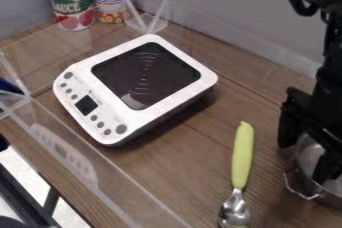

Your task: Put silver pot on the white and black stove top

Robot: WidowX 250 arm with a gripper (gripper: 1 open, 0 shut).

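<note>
The silver pot (pixel 318 179) stands on the wooden table at the bottom right corner, cut off by the frame edge, with one loop handle showing at its left. My black gripper (pixel 310 155) points down right over it, open. Its left finger (pixel 289 130) is just outside the pot's rim, and the other finger reaches down inside the pot. The white and black stove top (pixel 138 82) lies flat at centre left, its black burner bare and its button panel facing front left. It is well apart from the pot.
A spoon with a green handle (pixel 241 162) lies between stove and pot, bowl toward the front edge. Two labelled tin cans (pixel 88 0) stand at the back left. Clear plastic walls (pixel 80 157) line the table's left side.
</note>
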